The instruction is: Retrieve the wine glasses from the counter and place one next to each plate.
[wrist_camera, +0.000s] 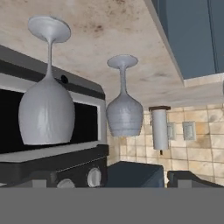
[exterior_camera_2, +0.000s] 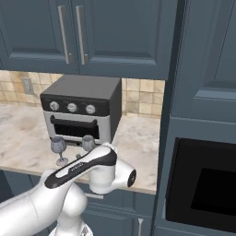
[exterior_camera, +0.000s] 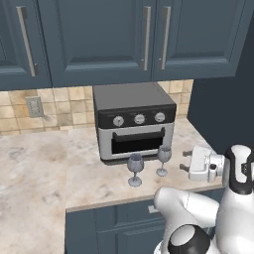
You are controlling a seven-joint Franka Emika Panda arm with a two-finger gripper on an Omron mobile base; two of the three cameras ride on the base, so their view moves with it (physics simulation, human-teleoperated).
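Two clear bluish wine glasses stand upright on the marble counter (exterior_camera: 49,163) in front of the toaster oven. One glass (exterior_camera: 163,158) is nearer the oven and the other (exterior_camera: 135,168) is nearer the counter's front edge. My gripper (exterior_camera: 185,160) hovers just to the right of them at glass height, pointing left, open and holding nothing. The hand view is upside down: the near glass (wrist_camera: 46,109) looks large before the oven door and the far glass (wrist_camera: 124,113) sits beyond it. From the right base, both glasses (exterior_camera_2: 58,147) (exterior_camera_2: 87,142) peek out behind my arm. The plates are out of view.
A silver-and-black toaster oven (exterior_camera: 133,121) stands against the tiled wall under dark blue upper cabinets (exterior_camera: 99,39). A tall cabinet with a built-in oven (exterior_camera_2: 203,184) closes the counter's right end. A paper towel holder (wrist_camera: 159,127) stands far along the counter.
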